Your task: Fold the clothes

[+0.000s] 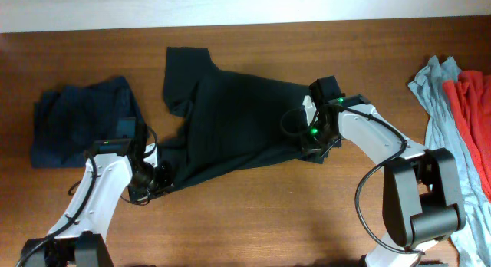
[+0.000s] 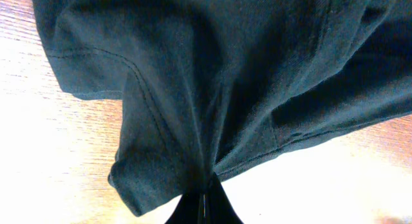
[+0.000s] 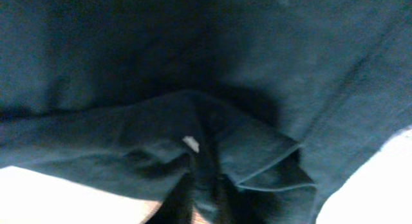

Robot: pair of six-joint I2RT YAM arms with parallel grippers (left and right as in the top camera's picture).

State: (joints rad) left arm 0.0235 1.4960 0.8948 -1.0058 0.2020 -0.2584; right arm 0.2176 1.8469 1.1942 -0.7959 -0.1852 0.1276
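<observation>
A black T-shirt (image 1: 230, 121) lies crumpled across the middle of the wooden table (image 1: 253, 213), one sleeve pointing to the far left. My left gripper (image 1: 161, 177) is shut on the shirt's near left corner. In the left wrist view the cloth (image 2: 212, 76) funnels down into the closed left gripper (image 2: 206, 198). My right gripper (image 1: 311, 148) sits at the shirt's right edge. The right wrist view shows a hemmed fold of the shirt (image 3: 257, 63) bunched between the right gripper (image 3: 206, 185), whose jaws are closing on it.
A folded navy garment (image 1: 80, 121) lies at the left of the table, close behind my left arm. A grey-blue garment (image 1: 437, 98) and a red one (image 1: 474, 106) are heaped at the right edge. The table's far edge (image 1: 245, 25) runs along the top.
</observation>
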